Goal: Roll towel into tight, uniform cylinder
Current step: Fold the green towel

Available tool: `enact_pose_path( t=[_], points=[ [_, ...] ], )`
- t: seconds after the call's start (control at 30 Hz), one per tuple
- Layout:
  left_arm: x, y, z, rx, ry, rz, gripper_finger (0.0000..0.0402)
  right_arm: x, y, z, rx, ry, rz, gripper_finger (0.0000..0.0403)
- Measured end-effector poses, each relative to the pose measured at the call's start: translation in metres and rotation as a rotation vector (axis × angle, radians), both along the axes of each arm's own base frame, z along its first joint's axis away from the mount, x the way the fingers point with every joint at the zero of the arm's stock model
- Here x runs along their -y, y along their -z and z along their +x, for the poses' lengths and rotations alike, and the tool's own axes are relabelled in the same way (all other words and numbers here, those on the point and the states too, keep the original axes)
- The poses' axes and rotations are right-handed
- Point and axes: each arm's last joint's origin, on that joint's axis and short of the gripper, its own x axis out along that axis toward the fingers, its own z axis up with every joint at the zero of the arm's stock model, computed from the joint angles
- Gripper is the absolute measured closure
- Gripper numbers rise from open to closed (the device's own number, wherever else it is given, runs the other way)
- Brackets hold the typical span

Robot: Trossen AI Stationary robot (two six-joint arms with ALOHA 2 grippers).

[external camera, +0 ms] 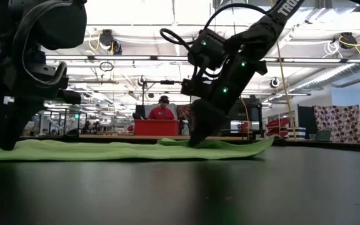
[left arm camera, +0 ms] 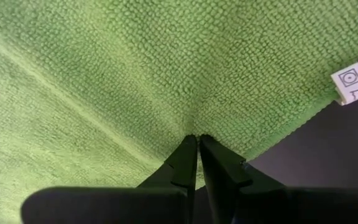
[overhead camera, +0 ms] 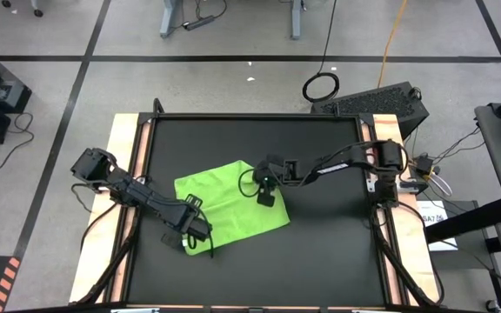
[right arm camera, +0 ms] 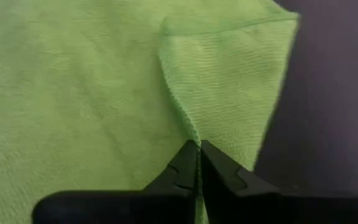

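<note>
The lime-green towel (overhead camera: pixel 229 204) lies spread flat on the black table, with one corner at its right side folded over onto itself (right arm camera: pixel 229 68). Its white tag (left arm camera: pixel 356 78) sticks out at the edge near my left gripper. My left gripper (overhead camera: pixel 200 233) is shut on the towel at its near edge; it also shows in the left wrist view (left arm camera: pixel 197 138). My right gripper (overhead camera: pixel 268 198) is shut on the towel at its right side, where the flap lies; it also shows in the right wrist view (right arm camera: pixel 199 144). My left gripper pinches a small pucker of the towel (left arm camera: pixel 194 127) between its two fingertips, close to the near edge and beside the tag. The fingers slant down onto it. The towel lies flat on the table around them. My right gripper pinches the edge of the folded-over flap (right arm camera: pixel 194 134) between its two fingertips. The fingers point down from above (external camera: pixel 199 137). The cloth there is slightly raised, and the rest of the towel lies on the table.
The black table top (overhead camera: pixel 337 252) has bare room to the right of and in front of the towel. A wooden frame (overhead camera: pixel 124 174) borders the table. A person in red (external camera: pixel 162 112) stands far behind the table.
</note>
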Motion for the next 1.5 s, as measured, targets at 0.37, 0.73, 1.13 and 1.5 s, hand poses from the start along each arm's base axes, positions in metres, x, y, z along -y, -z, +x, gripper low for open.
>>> enact_pose_path(
  t=[0.37,0.73,1.13,1.5],
  points=[
    [0.003,0.0,-0.004,-0.025,0.007,0.015,0.0368,0.014,-0.035,-0.014,0.045,0.112,0.067,0.0398],
    [0.003,-0.001,-0.006,-0.036,-0.006,0.023,0.0368,0.039,-0.035,-0.029,-0.008,0.343,0.095,0.0353],
    [0.002,-0.001,-0.006,-0.038,-0.006,0.024,0.0368,0.032,-0.035,-0.027,-0.024,0.254,0.069,0.0206],
    [0.004,-0.02,0.001,0.049,-0.019,0.055,0.0316,-0.037,-0.031,-0.022,-0.067,-0.247,0.177,0.0234]
  ],
)
